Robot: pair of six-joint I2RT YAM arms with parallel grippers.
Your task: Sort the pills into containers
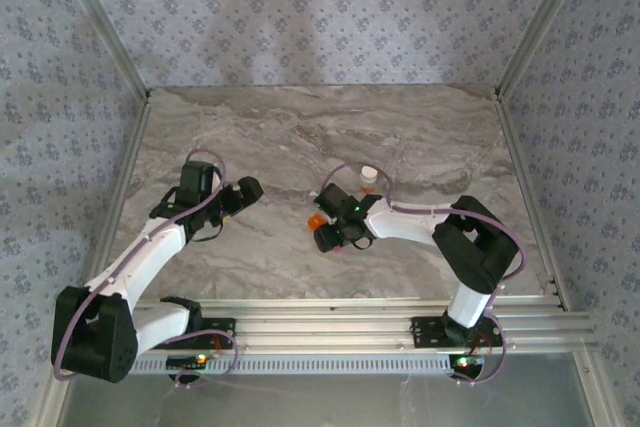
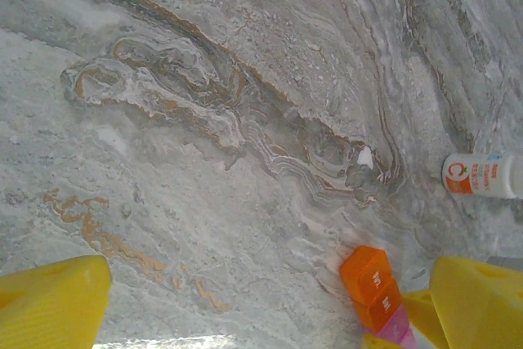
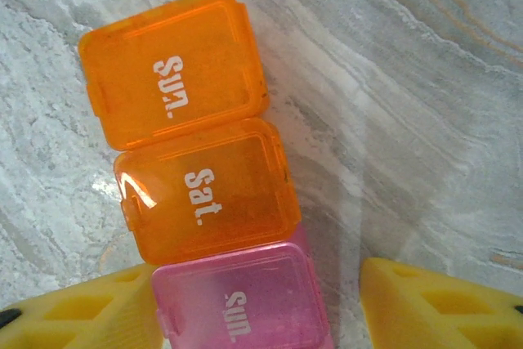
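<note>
The containers [image 3: 204,169] lie flat on the bench [image 3: 425,120], lids up and, as far as the wrist view shows, all snapped down. No pill shows. They sit near the middle of the bench, under the nose of the right gripper [image 3: 257,279].

Their long axis runs roughly crosswise on the bench. The two orange cells point away from the right gripper, toward the left arm, and the pink cells run back between its fingers. The printed day names read sideways along that axis.

The right gripper straddles the first pink cell across its short width. Its jaws are apart: one finger looks to be at the cell's edge, the other stands off with bare bench between. By my reading the step in hand is taking hold of the containers, ahead of any sorting. The next move calls for pinching squarely across the pink cell without skewing the strip, then a lid must come open.

The left gripper [image 2: 265,284] hangs over bare bench well to the left of the orange end, jaws wide with nothing between. A bottle [image 2: 482,176] lies near.
</note>
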